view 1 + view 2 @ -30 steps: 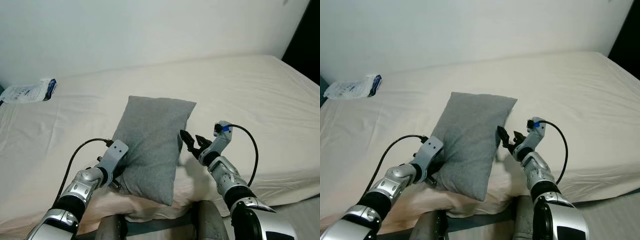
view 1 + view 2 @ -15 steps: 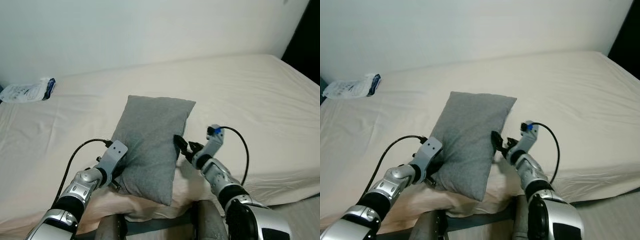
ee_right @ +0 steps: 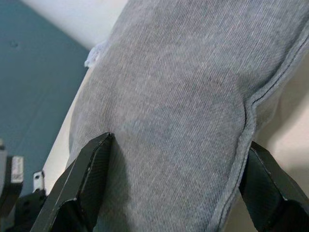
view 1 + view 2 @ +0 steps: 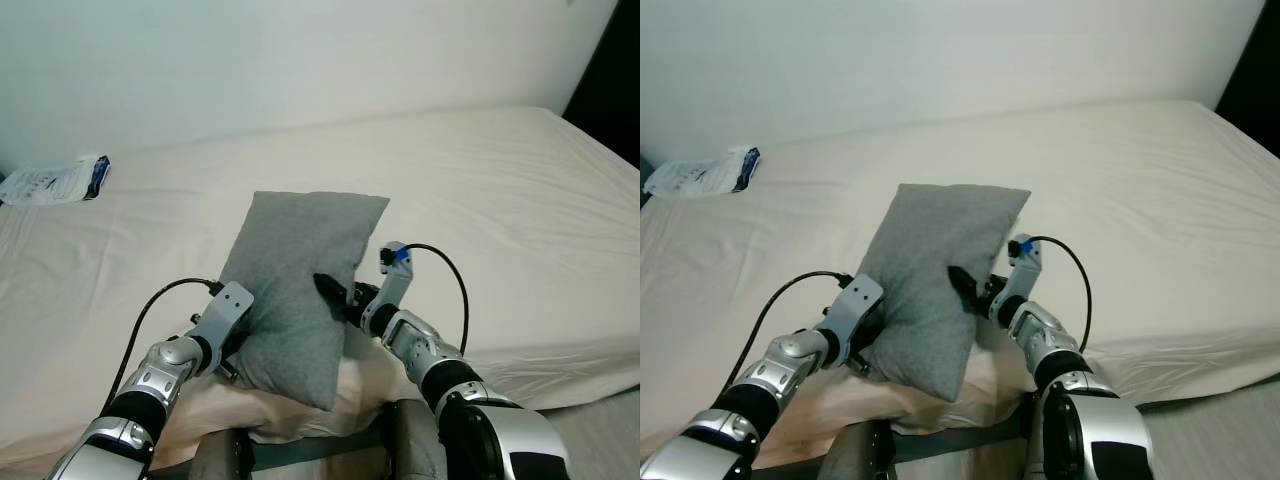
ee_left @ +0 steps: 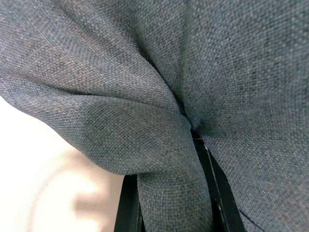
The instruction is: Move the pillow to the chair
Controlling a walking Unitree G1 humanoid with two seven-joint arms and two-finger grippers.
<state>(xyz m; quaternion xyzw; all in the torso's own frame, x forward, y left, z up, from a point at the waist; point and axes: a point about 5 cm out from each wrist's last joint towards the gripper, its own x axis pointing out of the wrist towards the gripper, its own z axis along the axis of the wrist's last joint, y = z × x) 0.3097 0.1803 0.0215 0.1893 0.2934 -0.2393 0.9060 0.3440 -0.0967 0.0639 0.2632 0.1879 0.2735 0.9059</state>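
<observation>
One bed (image 4: 520, 190) with cream sheet, broad bare sheet on both sides and beyond. One grey pillow (image 4: 295, 270) near the front edge, long axis running away from the robot, near end overhanging the edge. One white packet (image 4: 55, 182) at the far left, well apart. Two grippers engaged: left gripper (image 4: 232, 345) clamped on a pinched fold of the near left corner; right gripper (image 4: 335, 297) spread wide, fingers (image 3: 82, 186) straddling the right side.
</observation>
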